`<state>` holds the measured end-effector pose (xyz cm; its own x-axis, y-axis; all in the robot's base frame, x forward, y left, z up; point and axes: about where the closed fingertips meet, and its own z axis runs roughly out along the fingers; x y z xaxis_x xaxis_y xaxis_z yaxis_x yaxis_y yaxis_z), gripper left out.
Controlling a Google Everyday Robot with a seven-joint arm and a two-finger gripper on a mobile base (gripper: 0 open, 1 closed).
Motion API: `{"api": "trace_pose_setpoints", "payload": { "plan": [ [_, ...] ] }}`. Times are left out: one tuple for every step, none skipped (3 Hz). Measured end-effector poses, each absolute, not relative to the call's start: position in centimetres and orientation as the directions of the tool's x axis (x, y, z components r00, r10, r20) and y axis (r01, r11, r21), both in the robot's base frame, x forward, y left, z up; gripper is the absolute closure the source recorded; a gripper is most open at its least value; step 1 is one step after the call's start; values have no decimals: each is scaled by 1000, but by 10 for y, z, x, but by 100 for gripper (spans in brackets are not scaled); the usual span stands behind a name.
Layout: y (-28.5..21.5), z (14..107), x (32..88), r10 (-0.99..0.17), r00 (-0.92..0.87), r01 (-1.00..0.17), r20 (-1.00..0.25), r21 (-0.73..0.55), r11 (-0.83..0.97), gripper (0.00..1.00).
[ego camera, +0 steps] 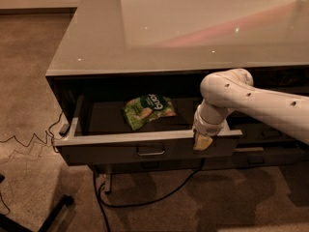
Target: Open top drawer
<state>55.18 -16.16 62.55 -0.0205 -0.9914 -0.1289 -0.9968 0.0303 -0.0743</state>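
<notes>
The top drawer [116,150] stands pulled out from under the grey glossy tabletop [183,28], its dark grey front facing me with a small metal pull [150,152] at centre. Inside it lies a green snack bag [147,109]. My white arm reaches in from the right, and my gripper [203,142] hangs over the drawer's front edge, right of the pull, its pale tips pointing down against the front.
Lower drawer fronts [263,153] show at the right under the arm. A black cable [145,197] loops on the carpet below the drawer, thin wires [29,140] trail at left, and a dark stand leg [48,215] lies at bottom left.
</notes>
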Motion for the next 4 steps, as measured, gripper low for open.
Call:
{"api": "trace_pose_setpoints", "payload": {
  "plan": [
    [-162,626,552,-991,-20,-997,-129,-74,30,6],
    [-162,625,551,-992,-20,-997,-128,-74,29,0],
    [-158,627,549,-990,23,-997,-140,-72,-13,0],
    [-149,640,537,-980,107,-992,-171,-88,-93,0]
  ]
}}
